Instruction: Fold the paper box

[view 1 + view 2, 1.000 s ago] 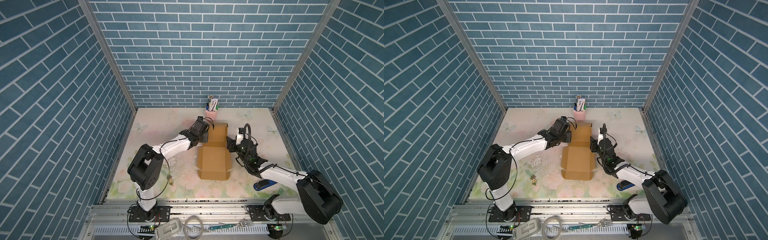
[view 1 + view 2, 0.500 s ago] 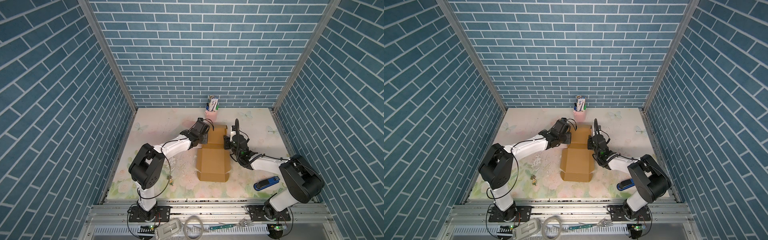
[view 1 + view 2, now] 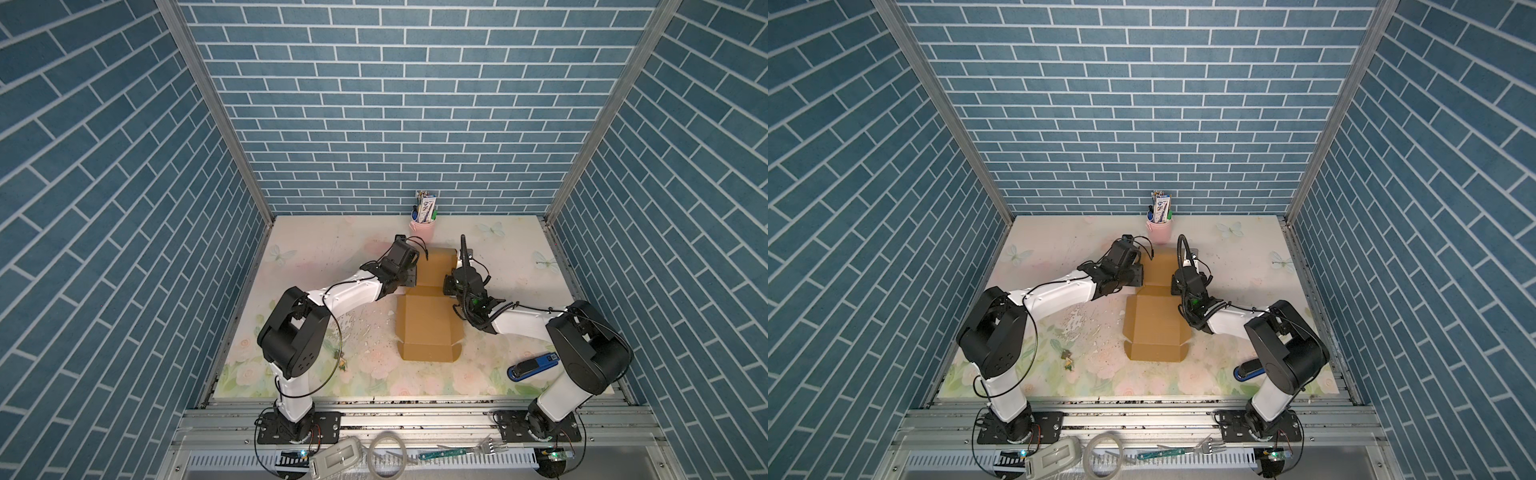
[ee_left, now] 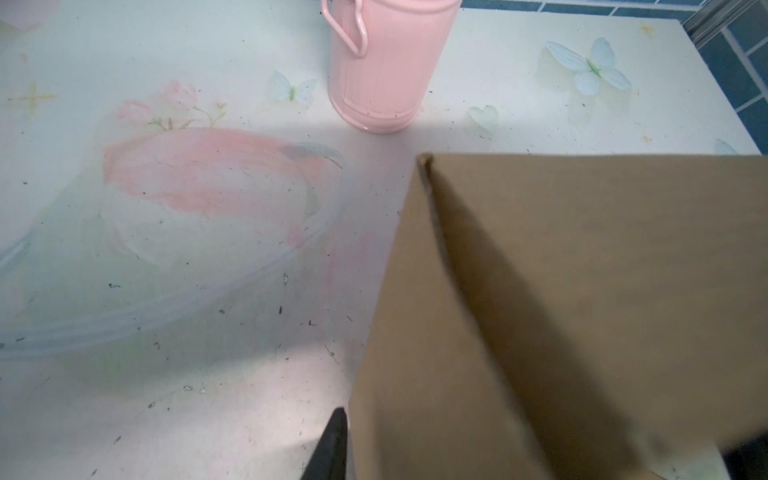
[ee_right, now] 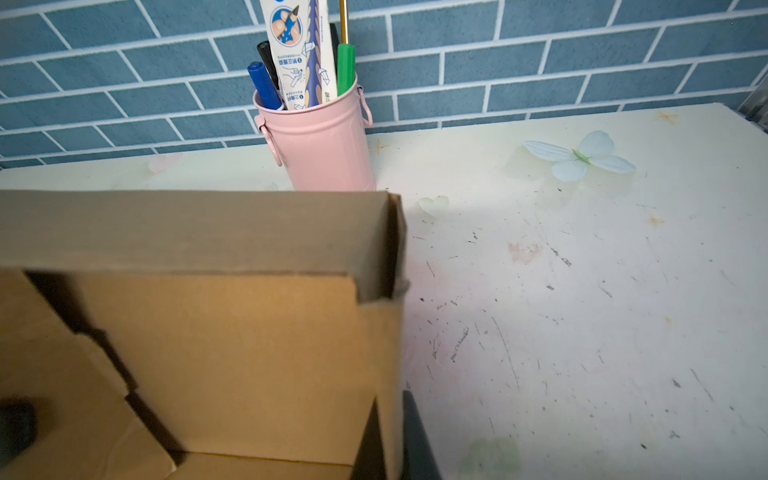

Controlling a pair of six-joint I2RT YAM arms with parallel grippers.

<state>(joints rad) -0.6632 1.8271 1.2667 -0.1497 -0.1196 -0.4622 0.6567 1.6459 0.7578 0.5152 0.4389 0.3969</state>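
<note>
— Position of the paper box (image 3: 428, 324)?
— Mid-worktop (image 3: 332, 249), long axis pointing at the pink cup (image 3: 422, 230). Right gripper (image 3: 449, 286) looks clamped on its wall at the cup end; left gripper (image 3: 411, 275), jaws slightly parted, straddles the opposite wall there.

Paper box (image 3: 428, 328) is showing plain brown, unprinted. Surface (image 3: 332, 232) is showing pale cream with pink flowers, green leaves and white butterflies. Bucket (image 3: 422, 229) is showing pink. Walls (image 3: 374, 104) are showing blue brick, white grout. Stapler (image 3: 534, 366) is showing blue and black.
</note>
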